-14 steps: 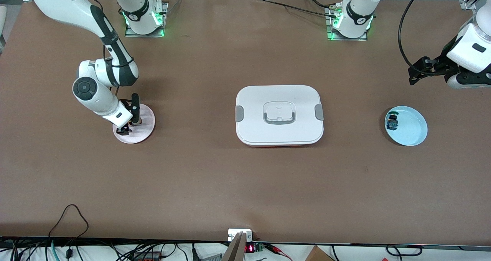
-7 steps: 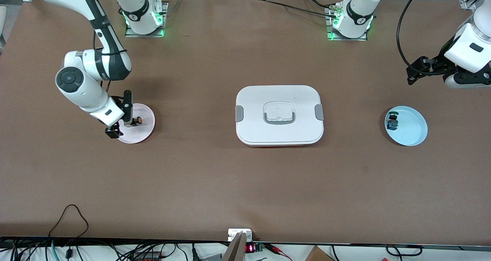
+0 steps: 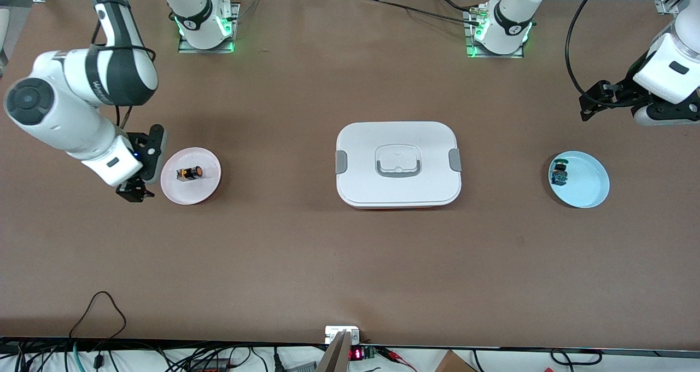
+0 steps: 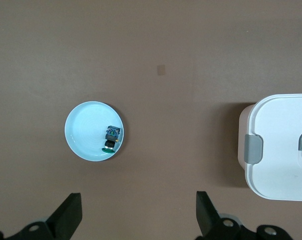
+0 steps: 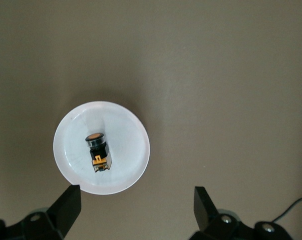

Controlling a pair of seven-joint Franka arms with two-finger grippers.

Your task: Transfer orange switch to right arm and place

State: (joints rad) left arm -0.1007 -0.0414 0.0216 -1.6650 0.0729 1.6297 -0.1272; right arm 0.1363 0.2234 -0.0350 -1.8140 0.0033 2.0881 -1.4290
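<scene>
The orange switch [image 3: 189, 173], black-bodied with an orange cap, lies on its side on a pink plate [image 3: 205, 185] toward the right arm's end of the table. It also shows in the right wrist view [image 5: 97, 149], lying in the plate [image 5: 128, 150]. My right gripper [image 3: 144, 167] is open and empty, raised over the table beside the plate [image 5: 135, 207]. My left gripper [image 3: 594, 102] is open and empty, and waits in the air near the left arm's end of the table [image 4: 138, 217].
A white lidded box [image 3: 398, 164] with a grey handle stands mid-table [image 4: 281, 145]. A light blue plate [image 3: 588, 189] holds a small green and blue switch [image 3: 559, 173] at the left arm's end, also in the left wrist view [image 4: 110, 138].
My right gripper has let go of the orange switch on the pink plate, then risen and moved off it toward the right arm's end of the table. The left arm has barely moved.
</scene>
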